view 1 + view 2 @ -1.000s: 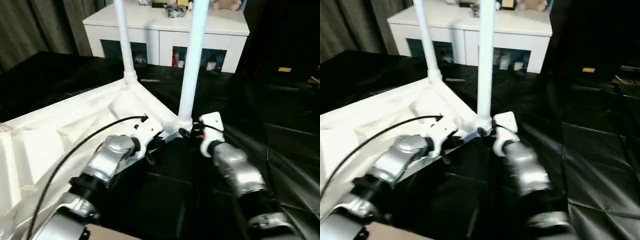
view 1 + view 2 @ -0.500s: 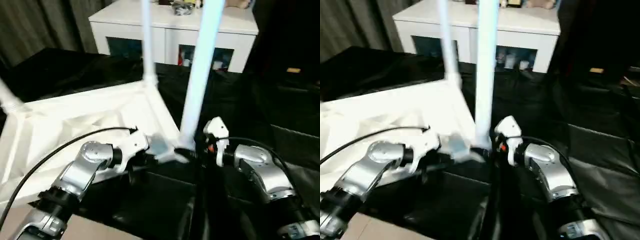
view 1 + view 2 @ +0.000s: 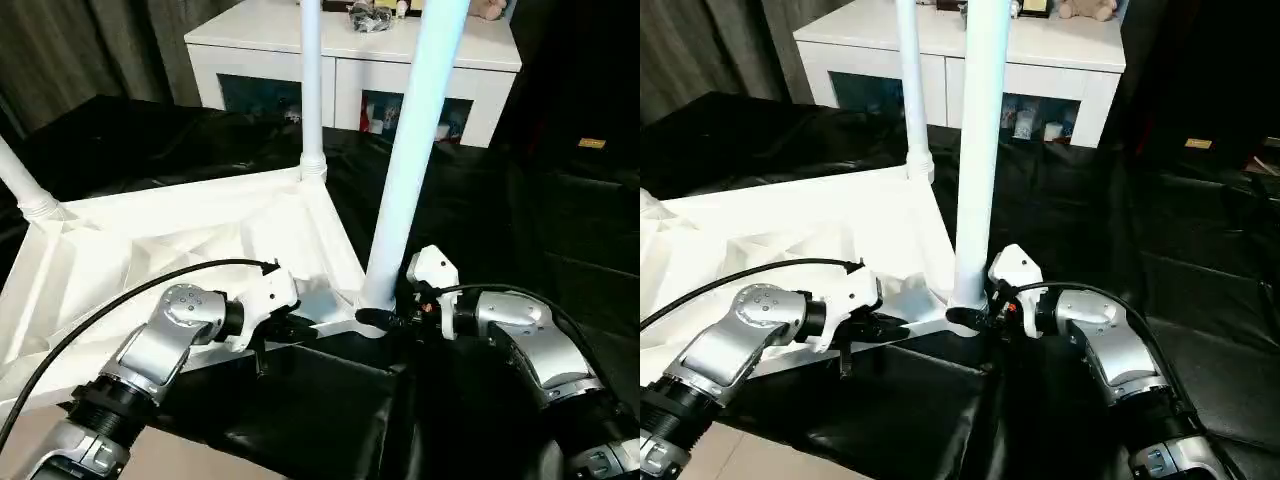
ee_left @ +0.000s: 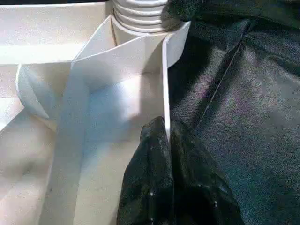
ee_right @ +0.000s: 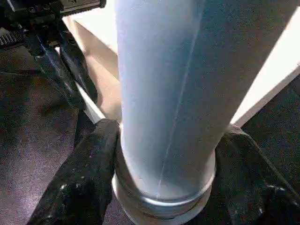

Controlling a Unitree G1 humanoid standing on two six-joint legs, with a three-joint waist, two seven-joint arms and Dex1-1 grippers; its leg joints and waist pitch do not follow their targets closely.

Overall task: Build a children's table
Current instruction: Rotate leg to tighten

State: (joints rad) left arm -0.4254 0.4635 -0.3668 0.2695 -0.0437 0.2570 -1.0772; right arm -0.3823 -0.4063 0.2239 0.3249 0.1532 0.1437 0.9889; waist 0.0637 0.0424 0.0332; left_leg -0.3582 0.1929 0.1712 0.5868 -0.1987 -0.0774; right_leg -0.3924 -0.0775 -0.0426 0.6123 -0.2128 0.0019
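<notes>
The children's table (image 3: pixel 190 240) is lying upside down on the black padded floor (image 3: pixel 520 230), ribbed underside up, so it's probably best thought of as a big light plastic shell; stiff along the raised rim and ribs, likely a bit flexy across the flat panels, and the smooth white plastic looks slippery, so the rim edge and the leg bases seem like the sensible places to be grabbed; behind it a white cabinet (image 3: pixel 350 70) with dark glass doors can be seen. Three round legs can be made out standing up from the corners: the near leg (image 3: pixel 405 180), the far leg (image 3: pixel 311 90) and one at the left edge (image 3: pixel 22 185); each is long and thin, so a lot of leverage would be put on the socket if it were pushed high up, and a low hold near the threaded collar is judged safer. The left gripper (image 4: pixel 167 140) is pinched shut on the thin rim wall beside the near corner socket; the right gripper (image 5: pixel 164 159) is wrapped around the base of the near leg, its fingers (image 5: pixel 86 173) spread to the leg's width and pressed against both sides of it.
</notes>
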